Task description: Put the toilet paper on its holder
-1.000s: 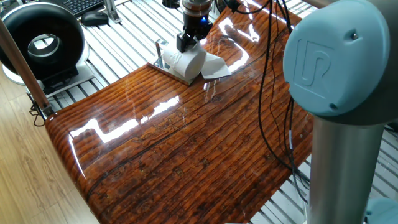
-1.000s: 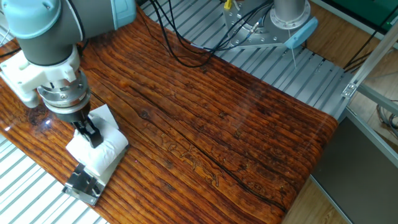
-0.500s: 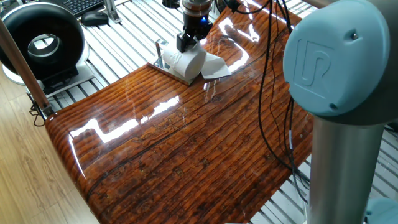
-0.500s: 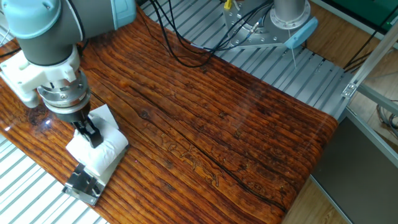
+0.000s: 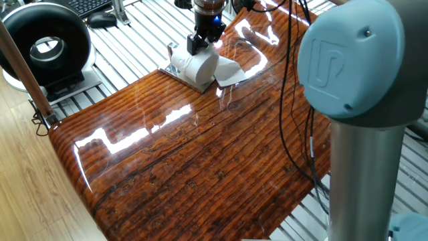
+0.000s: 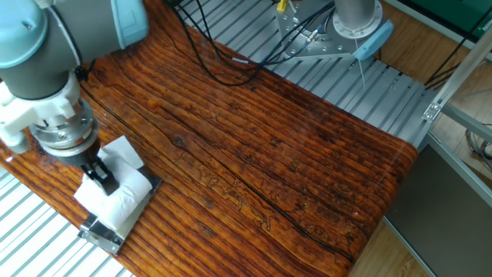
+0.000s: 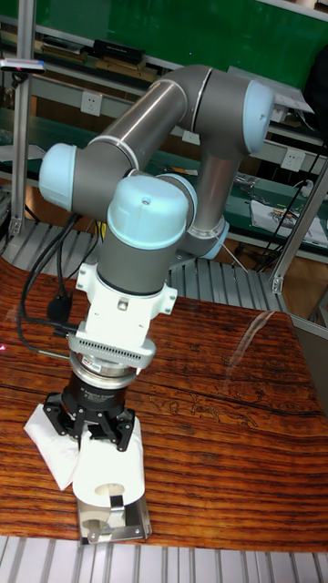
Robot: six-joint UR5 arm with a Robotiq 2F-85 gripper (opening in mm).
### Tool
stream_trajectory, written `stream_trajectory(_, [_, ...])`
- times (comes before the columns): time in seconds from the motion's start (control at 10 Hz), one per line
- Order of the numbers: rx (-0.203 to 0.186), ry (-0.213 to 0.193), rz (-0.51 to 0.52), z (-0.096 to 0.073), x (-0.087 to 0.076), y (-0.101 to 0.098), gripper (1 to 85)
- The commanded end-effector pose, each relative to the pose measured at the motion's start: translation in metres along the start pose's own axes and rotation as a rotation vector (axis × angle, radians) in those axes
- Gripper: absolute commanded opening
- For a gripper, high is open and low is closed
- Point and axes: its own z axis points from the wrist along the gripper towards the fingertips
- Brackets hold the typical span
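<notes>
The toilet paper [image 5: 196, 68] is a white roll lying on its side at the far edge of the wooden table, and my gripper [image 5: 199, 43] is shut on it from above. Its loose sheet [image 5: 231, 72] trails on the wood behind it. The holder [image 5: 173, 56], a chrome base plate with a short upright bar, stands right against the roll's end. In the other fixed view the roll [image 6: 115, 197] lies over the holder [image 6: 102, 231] under the gripper [image 6: 101, 177]. In the tall view the holder's bar [image 7: 113, 498] stands at the open core of the roll [image 7: 111, 462], below the gripper [image 7: 95, 430].
A large black ring-shaped device [image 5: 44, 44] stands left of the table on the slatted metal bench. Black cables [image 5: 292, 100] hang across the table's right side. A metal post with a blue part [image 6: 360, 23] stands at the table's right side.
The arm has shifted the held roll a little further towards the holder's bar; the roll now covers more of the base plate.
</notes>
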Motion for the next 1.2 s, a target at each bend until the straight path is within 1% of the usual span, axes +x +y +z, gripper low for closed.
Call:
stream_trajectory(0.0, [-0.025,-0.011,-0.014,-0.010,-0.017,-0.002,1.0])
stream_trajectory(0.1, [-0.025,-0.011,-0.011,-0.015,-0.022,0.002,1.0])
stream_trajectory(0.3, [-0.048,-0.036,-0.004,-0.018,-0.034,0.019,1.0])
stream_trajectory(0.4, [-0.063,-0.050,-0.011,-0.017,-0.040,0.026,1.0])
stream_trajectory(0.5, [-0.073,-0.054,-0.013,-0.015,-0.046,0.032,1.0])
stream_trajectory(0.6, [-0.066,-0.054,-0.016,-0.014,-0.049,0.034,1.0])
stream_trajectory(0.8, [-0.057,-0.053,-0.032,-0.010,-0.052,0.032,1.0])
stream_trajectory(0.9, [-0.048,-0.037,-0.058,-0.007,-0.049,0.028,1.0])
stream_trajectory(1.0, [-0.020,0.010,-0.111,-0.004,-0.036,0.016,1.0])
stream_trajectory(1.1, [-0.022,0.019,-0.165,-0.002,-0.034,0.012,17.7])
